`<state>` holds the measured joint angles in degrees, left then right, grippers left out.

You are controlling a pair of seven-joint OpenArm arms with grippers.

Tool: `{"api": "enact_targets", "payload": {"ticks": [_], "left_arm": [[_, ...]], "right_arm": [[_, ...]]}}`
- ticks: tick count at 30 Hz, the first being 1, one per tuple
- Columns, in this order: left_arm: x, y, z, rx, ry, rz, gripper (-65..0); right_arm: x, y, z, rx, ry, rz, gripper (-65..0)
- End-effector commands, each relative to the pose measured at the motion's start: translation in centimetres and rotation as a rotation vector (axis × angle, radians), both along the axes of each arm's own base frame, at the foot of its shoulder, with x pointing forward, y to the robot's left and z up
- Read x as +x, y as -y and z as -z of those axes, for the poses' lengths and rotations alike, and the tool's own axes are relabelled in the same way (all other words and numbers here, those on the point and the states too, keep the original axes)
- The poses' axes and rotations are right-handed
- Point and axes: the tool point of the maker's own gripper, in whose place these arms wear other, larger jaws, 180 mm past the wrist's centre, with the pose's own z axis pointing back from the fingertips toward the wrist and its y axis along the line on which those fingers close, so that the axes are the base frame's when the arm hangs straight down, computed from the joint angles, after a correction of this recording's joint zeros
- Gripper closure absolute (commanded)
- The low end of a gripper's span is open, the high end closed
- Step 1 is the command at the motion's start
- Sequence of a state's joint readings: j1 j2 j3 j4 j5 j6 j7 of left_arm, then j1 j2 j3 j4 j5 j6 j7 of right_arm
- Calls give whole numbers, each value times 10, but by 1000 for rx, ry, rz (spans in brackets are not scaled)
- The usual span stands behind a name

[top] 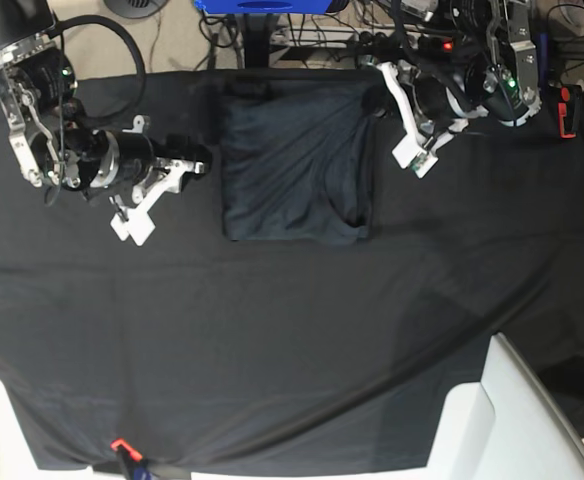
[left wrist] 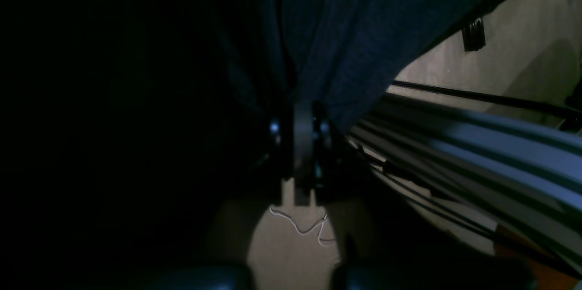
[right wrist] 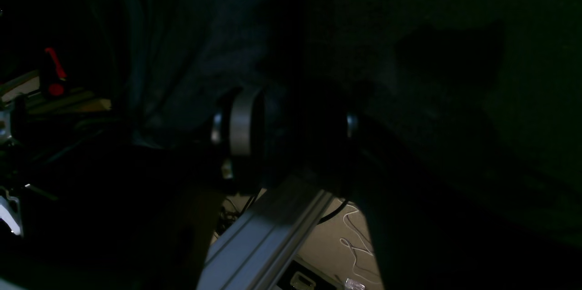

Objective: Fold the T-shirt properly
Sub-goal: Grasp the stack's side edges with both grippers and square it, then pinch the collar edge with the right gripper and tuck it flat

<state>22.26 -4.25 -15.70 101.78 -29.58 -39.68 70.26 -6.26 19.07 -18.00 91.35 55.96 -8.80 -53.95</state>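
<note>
My right gripper [top: 197, 165] sits at the left, just beside the folded T-shirt [top: 294, 160]; its jaws are partly open. The shirt lies far-centre on the black tablecloth [top: 272, 340]. My left gripper [left wrist: 300, 122], at the right, pinches the shirt's edge. No writing is readable.

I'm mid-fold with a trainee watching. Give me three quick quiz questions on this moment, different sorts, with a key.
1. True or false: the T-shirt lies fully spread out with both sleeves out flat on the tablecloth.
2. Which gripper is shut on the shirt's far corner? A) left gripper B) right gripper C) neither
3. Fill in: in the base view the folded shirt's outline is roughly a ______.

Key
1. False: it is folded into a compact shape, no sleeves out.
2. A: the left wrist view shows cloth pinched between its closed jaws.
3. Rectangle.
</note>
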Motion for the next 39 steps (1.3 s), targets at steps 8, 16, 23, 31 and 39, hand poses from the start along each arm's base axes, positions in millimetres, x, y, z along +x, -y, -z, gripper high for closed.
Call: {"api": "enact_targets", "payload": {"ticks": [8, 16, 23, 31, 39], "left_arm": [[5, -2, -16, 17, 59, 17, 0], [7, -6, -16, 27, 64, 21, 0], [6, -6, -15, 29, 63, 21, 0], [6, -7, -15, 30, 60, 20, 0], [5, -6, -15, 30, 59, 22, 0]], "right_arm": [[7, 0, -7, 12, 27, -3, -215], [3, 0, -5, 12, 17, -3, -215], [3, -1, -6, 14, 18, -3, -215], [1, -9, -10, 33, 22, -13, -215], [-33, -77, -41, 116, 82, -248, -213]]}}
